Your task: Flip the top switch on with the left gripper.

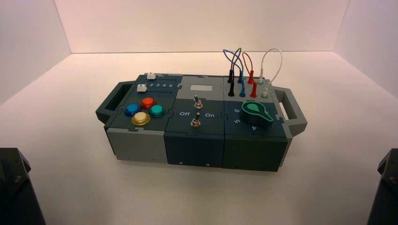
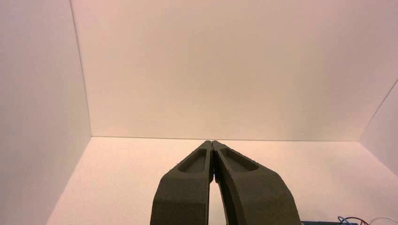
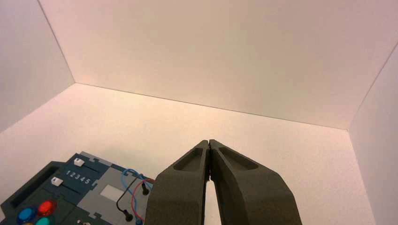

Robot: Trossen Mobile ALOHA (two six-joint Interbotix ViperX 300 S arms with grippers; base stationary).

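White tabletop [image 1: 75, 187]; button-and-switch box [image 1: 195, 105] lies on it, mid-area, well apart from far edge.

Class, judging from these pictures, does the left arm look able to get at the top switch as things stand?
Probably yes: the top switch stands up from the box's middle, with the wires off to its right. The left end effector is shut and holds nothing.

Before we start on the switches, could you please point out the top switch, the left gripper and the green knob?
top switch [image 1: 198, 103]: high view, toggle's metal body
left gripper [image 2: 212, 142]: left wrist view, between fingertips
green knob [image 1: 256, 112]: high view, knob's top
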